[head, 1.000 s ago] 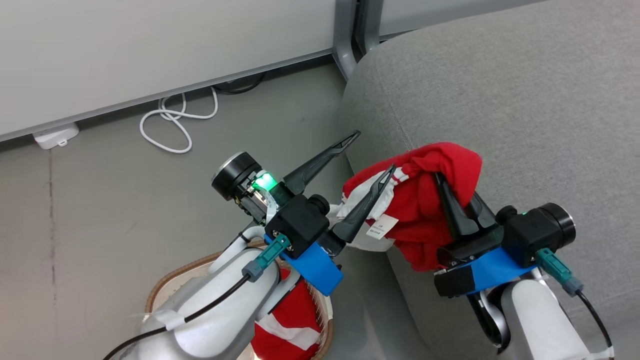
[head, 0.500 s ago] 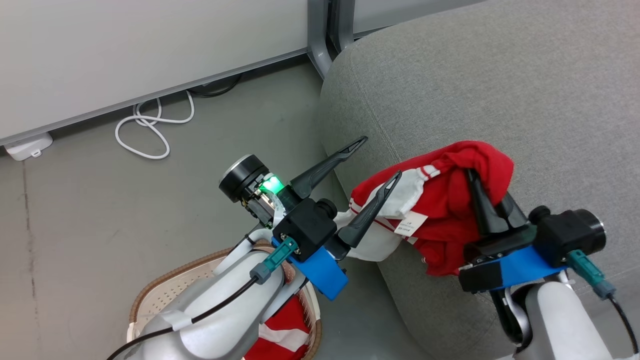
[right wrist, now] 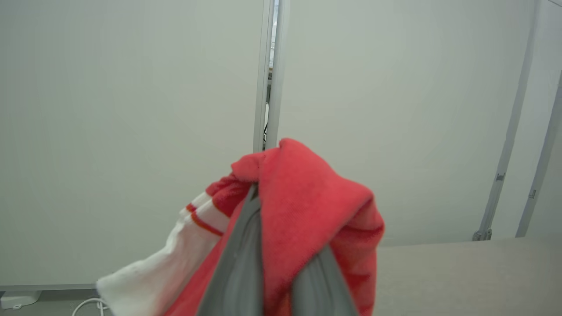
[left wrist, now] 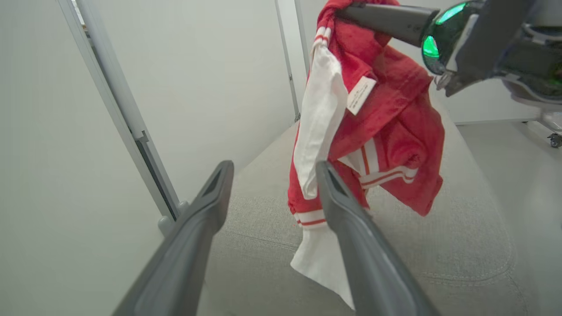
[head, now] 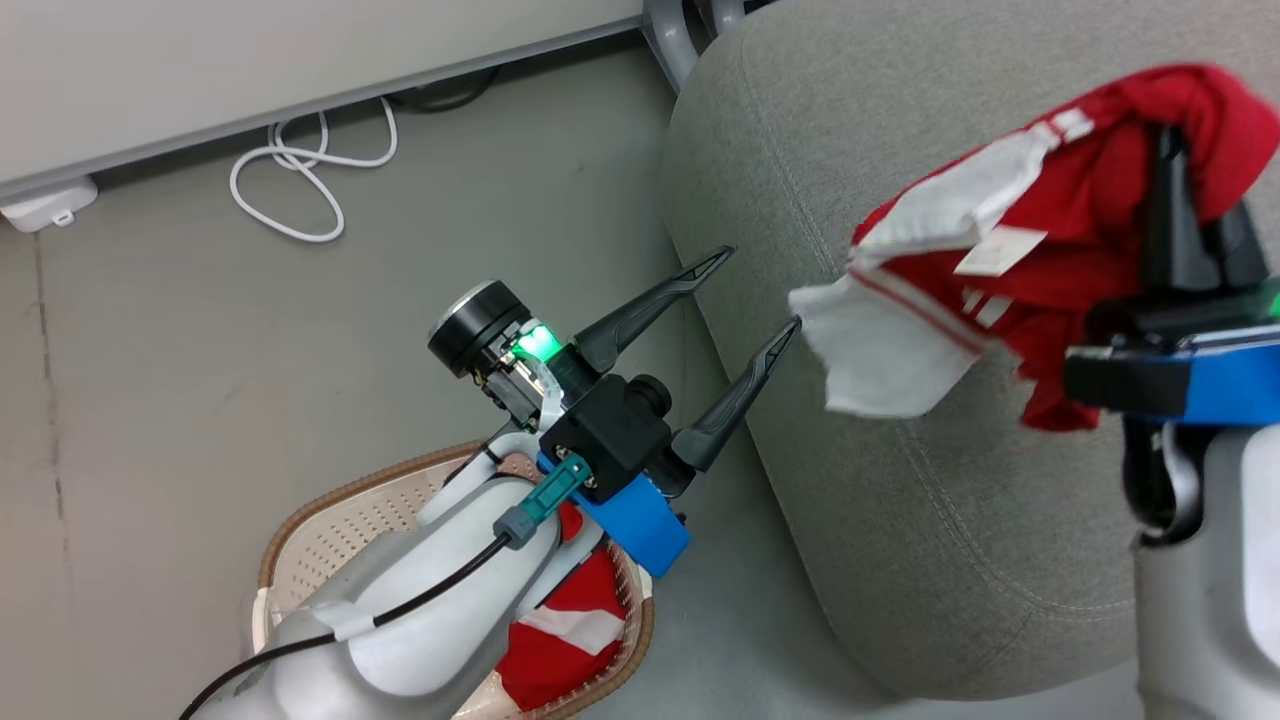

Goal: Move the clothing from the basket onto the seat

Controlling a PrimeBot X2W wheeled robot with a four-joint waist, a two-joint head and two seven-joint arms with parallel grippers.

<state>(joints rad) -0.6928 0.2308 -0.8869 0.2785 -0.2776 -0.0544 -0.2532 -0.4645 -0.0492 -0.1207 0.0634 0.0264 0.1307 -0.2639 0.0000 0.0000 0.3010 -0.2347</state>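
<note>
Since 0.5 s ago the right gripper [head: 1195,190] has carried its red garment [head: 1050,200] up and further in over the seat [head: 950,520], and the fabric has come away from the left gripper [head: 763,287]. The head camera has also shifted a little. The right jaws are pressed together on a bunched fold near the top of the garment, so the rest hangs free below them. In the left wrist view the white panel and striped hem dangle above the grey cushion, not yet resting on it. Judgement: a high pinch lets the loose cloth clear the rounded seat edge before release. The left jaws are spread and hold nothing. They point toward the hanging cloth from beside the seat, above the basket [head: 330,500], probably placed to go back down into it. The second red garment [head: 570,640] lies in the basket on the floor, so roughly half the task remains. A small white tag [left wrist: 361,94] is sewn to the held garment. It carries lines of print too small to read. No brand or lettering is legible on either garment.
</note>
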